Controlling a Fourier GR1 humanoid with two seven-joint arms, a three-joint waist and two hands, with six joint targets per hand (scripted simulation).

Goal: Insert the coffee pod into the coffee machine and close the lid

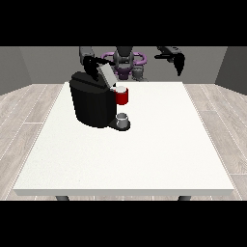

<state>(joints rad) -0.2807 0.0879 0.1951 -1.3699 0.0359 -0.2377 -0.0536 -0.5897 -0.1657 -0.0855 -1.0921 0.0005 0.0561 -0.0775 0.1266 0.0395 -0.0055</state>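
A black coffee machine (90,103) stands on the white table (144,154), left of centre. Its grey lid (107,73) is tilted up at the top. A red pod holder (122,96) juts out at the machine's right, with a pale pod top showing in it. A small grey cup (123,119) sits on the machine's base below it. The hand at the view's left (89,65) is above the machine, touching the raised lid from behind. The hand at the view's right (179,62) hangs in the air beyond the table's far right, fingers pointing down and holding nothing.
The robot's torso (124,60) stands behind the far table edge. Grey walls and a wooden floor surround the table. White table surface stretches in front of and to the right of the machine.
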